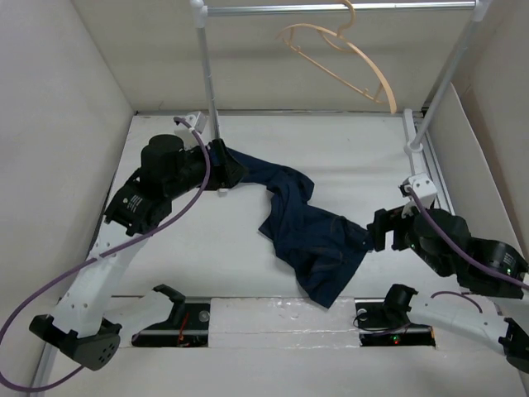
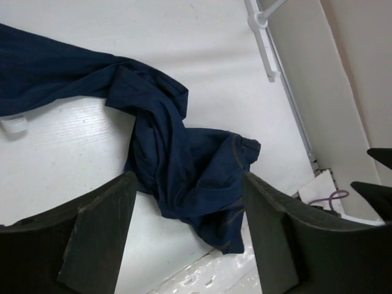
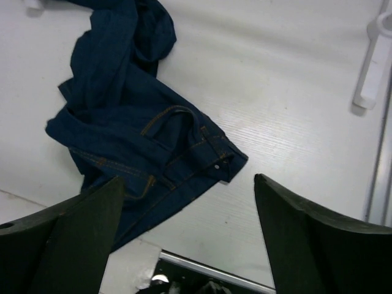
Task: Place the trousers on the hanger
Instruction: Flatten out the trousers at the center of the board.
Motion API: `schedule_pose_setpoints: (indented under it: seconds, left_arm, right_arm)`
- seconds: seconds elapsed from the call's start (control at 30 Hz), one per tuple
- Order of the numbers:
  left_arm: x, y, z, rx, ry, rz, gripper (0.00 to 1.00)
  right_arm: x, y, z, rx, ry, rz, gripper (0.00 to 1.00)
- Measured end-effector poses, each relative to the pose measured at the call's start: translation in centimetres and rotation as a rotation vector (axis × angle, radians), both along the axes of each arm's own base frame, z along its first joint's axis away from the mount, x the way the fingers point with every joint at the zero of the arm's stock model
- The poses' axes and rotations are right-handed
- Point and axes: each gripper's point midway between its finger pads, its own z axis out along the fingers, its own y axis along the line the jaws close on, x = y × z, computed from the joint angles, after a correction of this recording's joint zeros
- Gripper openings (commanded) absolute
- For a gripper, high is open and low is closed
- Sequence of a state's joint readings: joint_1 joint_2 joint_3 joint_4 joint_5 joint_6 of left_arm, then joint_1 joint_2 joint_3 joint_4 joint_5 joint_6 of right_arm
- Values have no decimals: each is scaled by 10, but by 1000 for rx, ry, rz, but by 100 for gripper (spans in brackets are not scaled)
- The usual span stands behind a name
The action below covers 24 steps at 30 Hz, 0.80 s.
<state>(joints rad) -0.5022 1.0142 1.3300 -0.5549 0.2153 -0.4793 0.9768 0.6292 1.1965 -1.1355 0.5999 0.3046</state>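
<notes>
The dark navy trousers (image 1: 306, 223) lie crumpled on the white table, one leg stretching back left and the waistband at the front right. The pale peach hanger (image 1: 343, 51) hangs by its hook from the silver rail, tilted, at the back. My left gripper (image 1: 228, 169) is open high above the table; its wrist view shows the trousers (image 2: 177, 159) below the spread jaws of the left gripper (image 2: 188, 184). My right gripper (image 1: 376, 233) is open and empty high above the waistband corner (image 3: 217, 165), which lies on the table well below the spread jaws of the right gripper (image 3: 187, 180).
The silver rail (image 1: 331, 8) rests on two white posts (image 1: 208, 78) (image 1: 446, 78) whose feet stand on the table. White walls close in the left, right and back. Black brackets sit in a slot (image 1: 178, 314) at the table's front edge.
</notes>
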Motion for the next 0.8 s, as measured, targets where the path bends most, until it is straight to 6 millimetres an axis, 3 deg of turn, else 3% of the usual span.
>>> schedule_pose_setpoints:
  seconds: [0.03, 0.1, 0.13, 0.2, 0.23, 0.43, 0.53, 0.57, 0.6, 0.63, 0.7, 0.8]
  left_arm:
    - [0, -1, 0, -3, 0, -5, 71]
    - [0, -2, 1, -8, -7, -9, 70]
    - [-1, -1, 3, -11, -12, -8, 66]
    - [-3, 3, 11, -8, -29, 7, 64]
    - [-3, 7, 18, -5, -41, 20, 64]
    - [-6, 51, 75, -2, -158, 229, 62]
    - [-10, 70, 78, 8, -158, 320, 64]
    - [-11, 75, 75, 12, -151, 342, 66]
    - [-12, 78, 71, 15, -140, 359, 67]
    - [-11, 79, 65, 16, -130, 370, 67]
    - [-5, 76, 42, 38, -85, 377, 67]
    - [17, 59, -17, 117, 41, 358, 72]
  right_arm:
    - [0, -1, -2, -9, 7, -4, 91]
    - [0, -3, 0, -13, 4, -13, 85]
    - [0, -5, 3, -11, -1, -19, 63]
    - [-1, -10, 12, -5, -13, -34, 47]
    - [-1, -13, 18, 3, -20, -44, 32]
    - [-6, -33, 36, 24, -47, -103, 16]
    - [-8, -40, 33, 16, -35, -129, 19]
    - [-9, -42, 31, 18, -30, -142, 32]
    - [-8, -41, 28, 12, -23, -146, 32]
    - [-8, -40, 23, 9, -11, -154, 49]
    - [-5, -36, 4, -19, 28, -175, 65]
    - [-1, -28, -49, -160, 143, -208, 73]
